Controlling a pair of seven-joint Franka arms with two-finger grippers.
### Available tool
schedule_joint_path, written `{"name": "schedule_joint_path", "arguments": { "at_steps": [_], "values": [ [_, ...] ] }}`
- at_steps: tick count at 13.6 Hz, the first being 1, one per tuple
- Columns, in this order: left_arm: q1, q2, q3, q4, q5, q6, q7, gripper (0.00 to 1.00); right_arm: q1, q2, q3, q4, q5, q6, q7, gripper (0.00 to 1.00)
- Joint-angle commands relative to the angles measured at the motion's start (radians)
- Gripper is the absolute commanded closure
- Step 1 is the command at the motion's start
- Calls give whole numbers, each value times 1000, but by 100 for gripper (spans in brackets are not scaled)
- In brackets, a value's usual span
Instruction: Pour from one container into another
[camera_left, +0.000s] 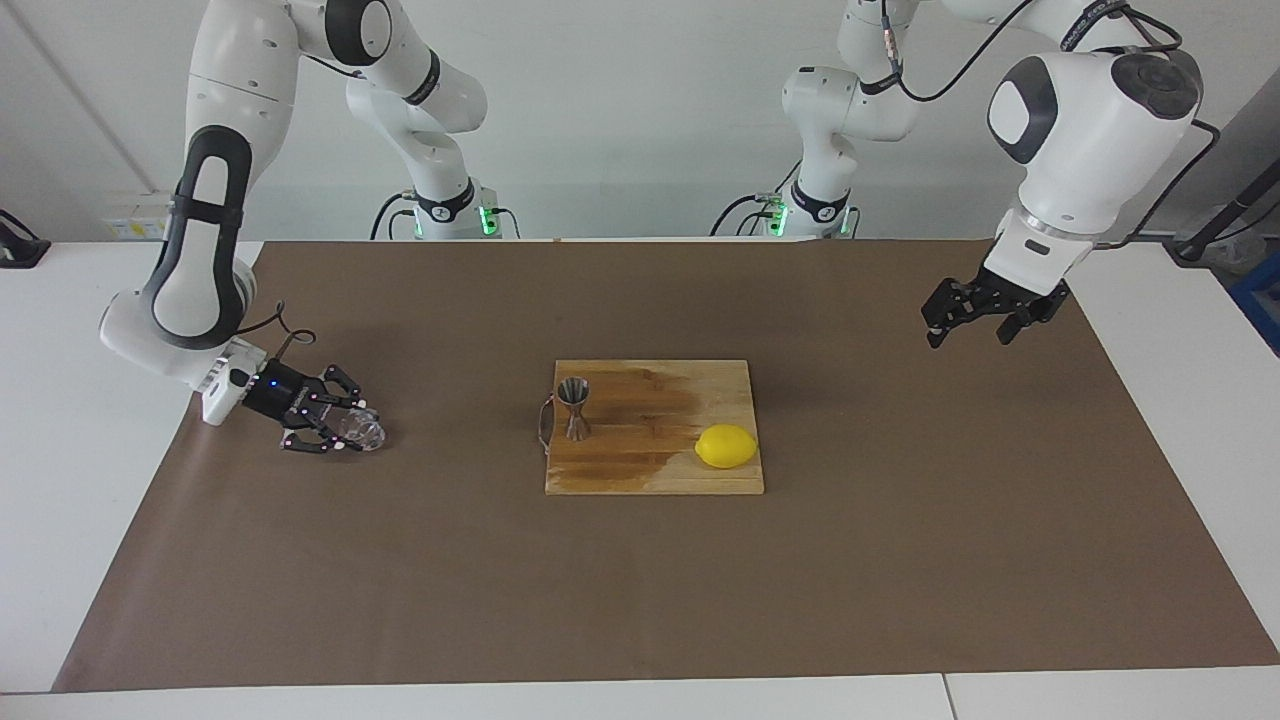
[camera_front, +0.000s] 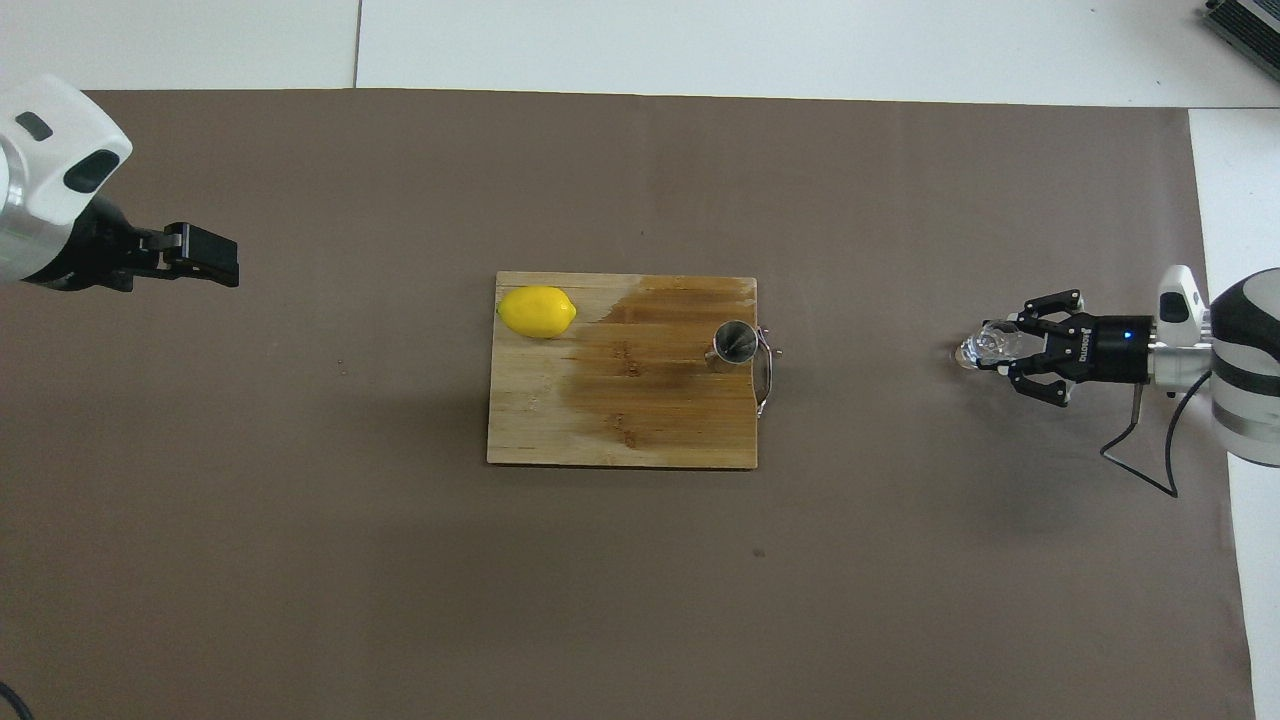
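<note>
Item, my left gripper (camera_left: 975, 322): raised over the brown mat (camera_left: 900, 560), fingers apart, idle.
Item, steel jigger (camera_left: 574, 407): upright on the cutting board (camera_left: 655, 470), beside a lemon (camera_left: 726, 446).
Item, my right gripper (camera_left: 345, 428): clamped on the glass cup (camera_left: 362, 430), low at the right arm's end of the table.

Bright, even light; soft faint shadows.
</note>
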Motion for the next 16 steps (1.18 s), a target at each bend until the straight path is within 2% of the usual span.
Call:
{"name": "schedule_joint_path", "arguments": {
  "at_steps": [1,2,6,8,9,13,16],
  "values": [
    [148,-23,-156,-9,27,-36,-18,0,10,-54,37,14,8,34,45,90],
    [205,-18,-205,-6,27,-51,-18,0,24,-91,54,14,-24,72,86,90],
    [272,-15,-245,45,30,-111,-16,0,27,-197,201,36,-167,149,371,90],
    [331,-12,-311,71,32,-143,-19,0,27,-209,272,74,-249,151,538,96],
    [333,-18,-313,69,30,-142,-22,0,27,-213,318,95,-318,160,633,100],
    [327,-39,-307,54,30,-122,-32,0,27,-214,463,135,-539,220,913,100],
    [327,-39,-307,48,29,-114,-30,0,27,-214,525,135,-642,224,1021,100]
  ]
}}
